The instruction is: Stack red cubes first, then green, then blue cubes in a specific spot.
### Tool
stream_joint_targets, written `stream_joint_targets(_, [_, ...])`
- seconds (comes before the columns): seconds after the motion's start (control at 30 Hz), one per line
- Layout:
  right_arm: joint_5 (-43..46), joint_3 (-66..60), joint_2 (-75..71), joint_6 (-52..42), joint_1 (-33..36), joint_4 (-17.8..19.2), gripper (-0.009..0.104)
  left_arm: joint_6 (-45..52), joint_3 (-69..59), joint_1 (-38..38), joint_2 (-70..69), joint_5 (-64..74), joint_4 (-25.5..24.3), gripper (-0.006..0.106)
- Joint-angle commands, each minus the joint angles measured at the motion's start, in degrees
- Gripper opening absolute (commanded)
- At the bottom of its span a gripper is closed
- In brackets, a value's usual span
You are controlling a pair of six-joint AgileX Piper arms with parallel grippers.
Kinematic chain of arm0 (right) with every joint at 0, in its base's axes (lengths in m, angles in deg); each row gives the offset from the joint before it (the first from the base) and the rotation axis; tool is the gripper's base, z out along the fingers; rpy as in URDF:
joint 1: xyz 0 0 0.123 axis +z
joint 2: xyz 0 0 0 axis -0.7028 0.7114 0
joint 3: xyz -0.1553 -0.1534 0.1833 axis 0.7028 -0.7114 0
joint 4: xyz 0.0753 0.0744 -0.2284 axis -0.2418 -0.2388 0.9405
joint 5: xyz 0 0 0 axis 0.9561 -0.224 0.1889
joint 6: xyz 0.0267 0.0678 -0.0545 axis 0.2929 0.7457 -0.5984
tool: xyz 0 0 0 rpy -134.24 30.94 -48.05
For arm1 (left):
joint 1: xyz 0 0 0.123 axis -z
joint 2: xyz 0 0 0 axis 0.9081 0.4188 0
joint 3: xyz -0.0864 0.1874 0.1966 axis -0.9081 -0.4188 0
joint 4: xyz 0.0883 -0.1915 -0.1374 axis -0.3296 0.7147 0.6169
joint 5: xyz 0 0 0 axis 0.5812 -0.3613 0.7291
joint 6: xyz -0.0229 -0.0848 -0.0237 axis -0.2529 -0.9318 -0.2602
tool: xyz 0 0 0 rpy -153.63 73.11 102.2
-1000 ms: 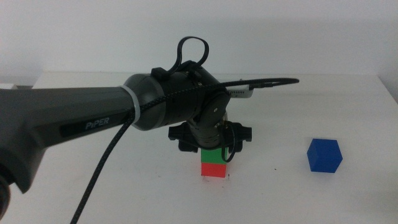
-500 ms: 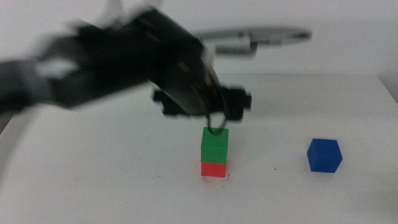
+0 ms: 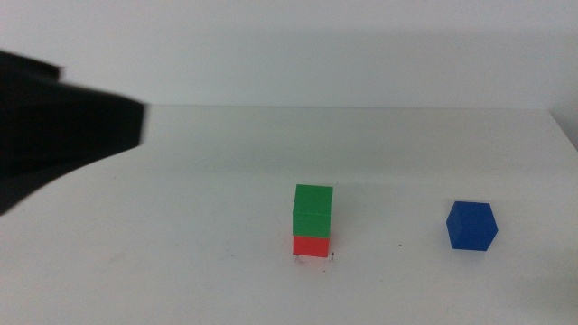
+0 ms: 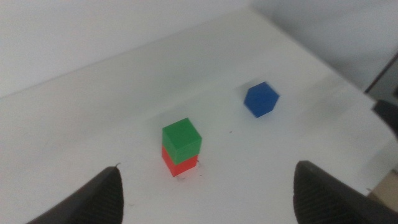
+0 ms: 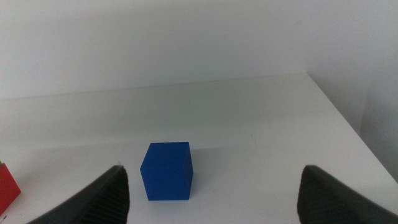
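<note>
- Two cubes stacked so far near the middle of the white table (image 3: 208,181): green cube (image 3: 312,210) sitting square on top of the red cube (image 3: 311,246), edges lined up pretty neatly.
- Tiny dark specks right at the foot of the red cube, so looks like the stack sits on the marked spot (image 3: 313,258), though too small to be totally sure.
- Another lone speck (image 3: 401,246) on the tabletop between the stack and the blue cube.
- Blue cube (image 3: 471,226) alone on the table, well off to the right of the stack, turned a bit so one corner faces the camera. Nothing touching it.
- Left gripper (image 4: 205,186) up in the air above the table, looking down at the stack from a distance, jaws spread wide and holding nothing. Only a blurry dark chunk of the left arm (image 3: 63,126) visible at the left edge of the middle view.
- Right gripper (image 5: 214,186) low over the table on the right side, jaws also wide apart and empty, blue cube sitting just ahead between them but not touched. A sliver of the red cube at the edge of that wrist view too.
</note>
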Motion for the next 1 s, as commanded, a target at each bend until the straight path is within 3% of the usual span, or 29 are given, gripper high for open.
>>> stream_joint_targets(0.0, [0.6, -0.1, -0.3, -0.6, -0.2, 0.5, 0.093, 0.2, -1.1, 0.2, -3.1, 0.0, 0.9, 0.093])
stream_joint_targets(0.4, [2.5, -0.1, -0.3, -0.6, -0.2, 1.1, 0.093, 0.4, -1.1, 0.2, -5.0, 1.6, 2.3, 0.093])
stream_joint_targets(0.53, [8.7, 0.3, -0.3, 3.5, -0.2, -3.8, 0.093, 0.4, -1.1, 0.2, -5.0, 1.4, 2.2, 0.093])
stream_joint_targets(0.67, [-3.9, 15.7, 10.2, 7.1, -0.2, -3.2, 0.093, 0.4, -1.1, 0.2, -5.0, 1.2, 1.8, 0.093])
stream_joint_targets(0.8, [-32.1, 35.7, 31.5, 4.5, -0.2, -3.9, 0.093, 0.4, -1.1, 0.2, -5.0, 1.1, 1.8, 0.093])
stream_joint_targets(0.87, [-40.6, 42.8, 39.5, 3.4, -0.2, -3.9, 0.093, 0.4, -1.1, 0.2, -5.0, 1.1, 1.8, 0.093])
stream_joint_targets(0.97, [-43.4, 50.6, 49.6, 4.8, -0.2, -4.7, 0.093, 0.4, -1.1, 0.2, -5.0, 1.0, 1.8, 0.093])
